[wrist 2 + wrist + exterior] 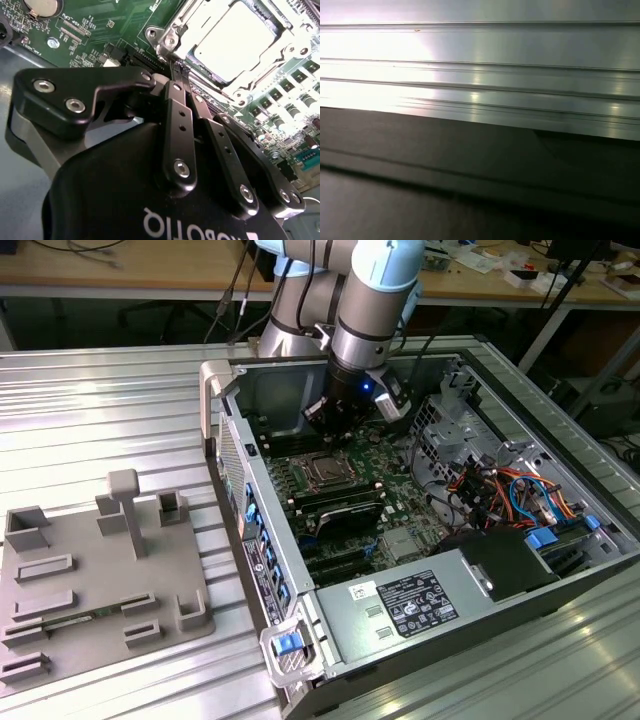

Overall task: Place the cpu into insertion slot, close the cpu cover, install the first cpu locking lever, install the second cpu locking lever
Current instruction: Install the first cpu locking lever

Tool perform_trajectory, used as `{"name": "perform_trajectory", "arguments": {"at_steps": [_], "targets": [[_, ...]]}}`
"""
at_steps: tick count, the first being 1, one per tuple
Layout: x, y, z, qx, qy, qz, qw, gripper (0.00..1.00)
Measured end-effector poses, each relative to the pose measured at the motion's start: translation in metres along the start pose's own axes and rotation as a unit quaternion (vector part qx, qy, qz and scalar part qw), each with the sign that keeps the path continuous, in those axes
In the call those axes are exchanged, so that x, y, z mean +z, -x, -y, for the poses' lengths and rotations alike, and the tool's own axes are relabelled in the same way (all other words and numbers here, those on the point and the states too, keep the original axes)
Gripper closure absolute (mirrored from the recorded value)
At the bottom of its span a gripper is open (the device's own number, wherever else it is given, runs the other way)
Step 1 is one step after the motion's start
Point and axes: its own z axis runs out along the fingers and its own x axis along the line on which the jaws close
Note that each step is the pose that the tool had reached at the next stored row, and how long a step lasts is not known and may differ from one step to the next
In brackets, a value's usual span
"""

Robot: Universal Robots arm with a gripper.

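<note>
The cpu (pixel 235 40) lies flat in the insertion slot (pixel 325 471), its silver top bright in the second wrist view. The cpu cover (pixel 197 22) rests down around it as a shiny frame. My gripper (pixel 178 70) is shut, its two black fingers (pixel 177 115) pressed together with their tips right at the socket's corner edge. I cannot tell whether anything thin is caught between the tips. In the exterior view the gripper (pixel 335 418) hangs inside the open computer case, just behind the socket.
Long black memory slots (pixel 335 505) lie in front of the socket. A power supply (pixel 410 605), coloured cables (pixel 505 490) and a drive cage (pixel 450 405) crowd the exterior view's right. The case wall (pixel 235 440) stands on the left, with a grey fixture plate (pixel 100 580) beyond it.
</note>
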Motion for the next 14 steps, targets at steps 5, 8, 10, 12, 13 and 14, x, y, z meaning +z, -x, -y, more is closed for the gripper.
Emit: {"name": "perform_trajectory", "arguments": {"at_steps": [5,8,10,12,13,14], "targets": [[-0.0038,0.0002,-0.0001,0.000,-0.0003,0.0003,1.00000,0.89],[-0.0059,0.0000,0.0000,0.000,-0.0045,-0.0003,0.99999,0.89],[-0.0077,0.0000,0.0001,0.000,-0.0055,-0.0006,0.99998,0.89],[-0.0097,0.0000,0.0001,0.000,-0.0067,-0.0007,0.99998,0.89],[-0.0104,0.0000,0.0001,0.000,-0.0071,-0.0007,0.99997,0.89],[-0.0109,0.0000,0.0000,0.000,-0.0078,-0.0007,0.99997,0.89]]}}
